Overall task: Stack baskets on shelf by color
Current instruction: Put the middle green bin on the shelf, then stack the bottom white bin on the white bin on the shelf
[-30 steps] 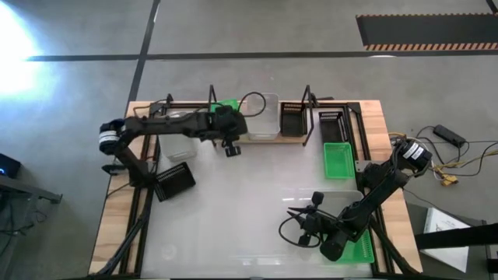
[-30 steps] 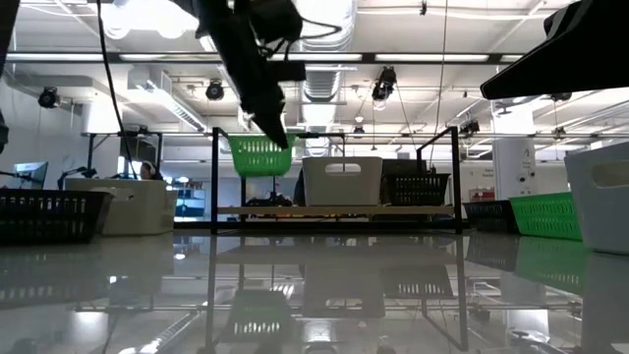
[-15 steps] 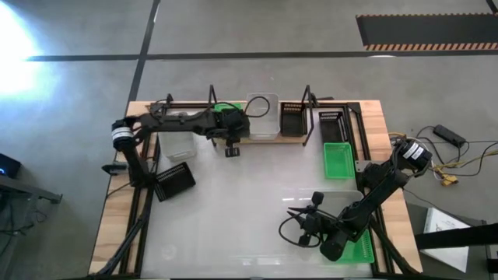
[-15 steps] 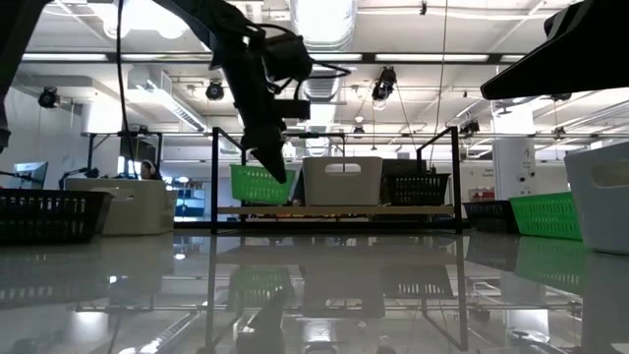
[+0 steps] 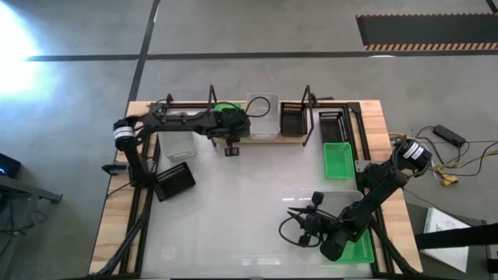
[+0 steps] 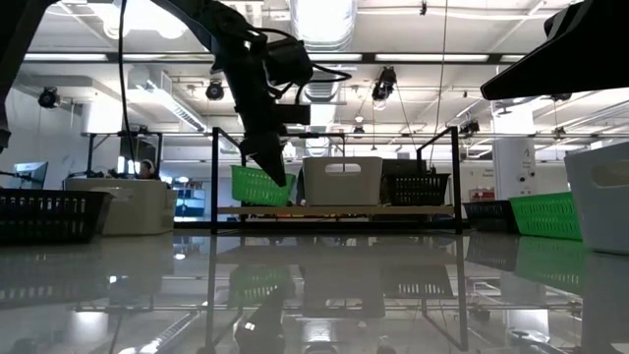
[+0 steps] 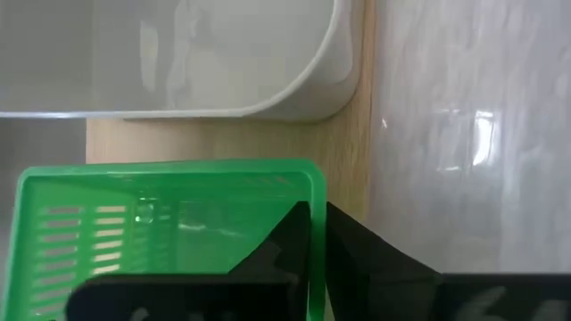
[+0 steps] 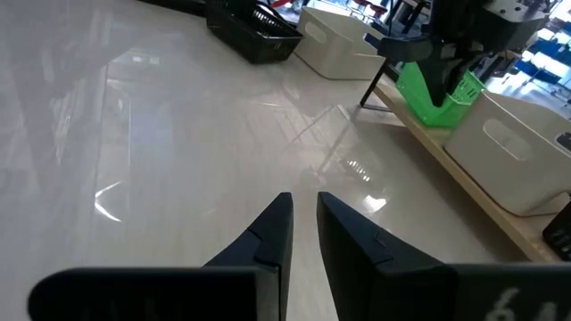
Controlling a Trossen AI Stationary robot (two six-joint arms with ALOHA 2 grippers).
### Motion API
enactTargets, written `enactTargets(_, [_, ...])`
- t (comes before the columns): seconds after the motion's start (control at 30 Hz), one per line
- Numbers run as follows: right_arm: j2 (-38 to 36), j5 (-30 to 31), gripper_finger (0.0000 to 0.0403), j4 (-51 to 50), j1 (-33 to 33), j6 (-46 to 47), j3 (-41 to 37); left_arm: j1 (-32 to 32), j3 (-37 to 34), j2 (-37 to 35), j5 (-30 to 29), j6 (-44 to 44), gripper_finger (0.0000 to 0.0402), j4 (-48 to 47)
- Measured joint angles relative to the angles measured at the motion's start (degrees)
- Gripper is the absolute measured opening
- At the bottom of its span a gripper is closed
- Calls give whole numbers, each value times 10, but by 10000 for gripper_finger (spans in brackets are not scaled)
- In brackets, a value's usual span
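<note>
Left claw (image 7: 317, 245) clamped, arm stretched forward; right claw (image 8: 303, 223) empty, narrow gap, arm folded low

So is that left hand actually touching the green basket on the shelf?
Touching. The left wrist view shows the left hand with its fingers astride the green basket's rim.

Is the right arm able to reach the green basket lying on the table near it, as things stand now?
Probably yes. That green basket lies open on the table behind the right gripper, with nothing stacked on it.
</note>
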Motion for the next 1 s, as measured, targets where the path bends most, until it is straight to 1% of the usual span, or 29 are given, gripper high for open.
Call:
enactTargets(0.27, [0, 0, 47, 0, 0, 0, 0, 0, 0, -1, -1, 2, 79, 8])
enactTargets(0.37, [0, 0, 47, 0, 0, 0, 0, -1, 6, -12, -2, 0, 99, 9])
enactTargets(0.53, [0, -1, 47, 0, 0, 2, 0, -17, 10, -52, -2, -9, 115, 1])
enactTargets(0.67, [0, -40, 47, 0, 0, 6, 0, -39, 10, -101, -2, -66, 116, 1])
enactTargets(0.8, [0, -71, 47, -2, 0, -11, 8, -82, 8, -145, -2, -125, 116, -8])
enactTargets(0.9, [-4, -73, 47, -11, 7, -29, 27, -134, 2, -169, -2, -151, 116, -7])
enactTargets(1.0, [-16, -73, 47, -51, 17, -26, 59, -198, -4, -176, -6, -178, 116, 2])
